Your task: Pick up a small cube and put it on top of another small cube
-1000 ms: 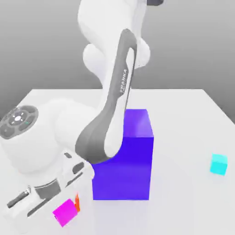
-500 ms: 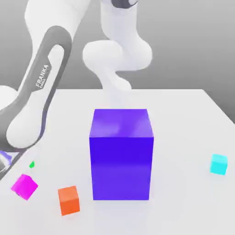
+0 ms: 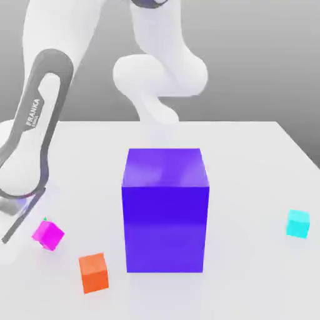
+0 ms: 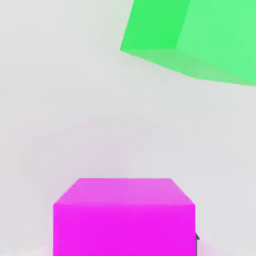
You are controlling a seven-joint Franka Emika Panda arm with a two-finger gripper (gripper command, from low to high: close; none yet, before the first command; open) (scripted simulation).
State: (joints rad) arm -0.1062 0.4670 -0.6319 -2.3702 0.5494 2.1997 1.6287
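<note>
End effector (image 4: 125, 247) clamped on magenta cube (image 3: 48, 235), held above counter (image 3: 250, 162), green cube (image 4: 200, 35) near below.

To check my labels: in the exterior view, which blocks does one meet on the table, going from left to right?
Magenta cube → orange cube → big blue-purple block → cyan cube.

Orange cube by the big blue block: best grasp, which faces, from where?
Come from straight above and pinch two opposite side faces of the orange cube. It sits flat on the table, top face free, and both the blue block and the magenta cube stand apart from it, so there should be room down either pair of sides.
</note>
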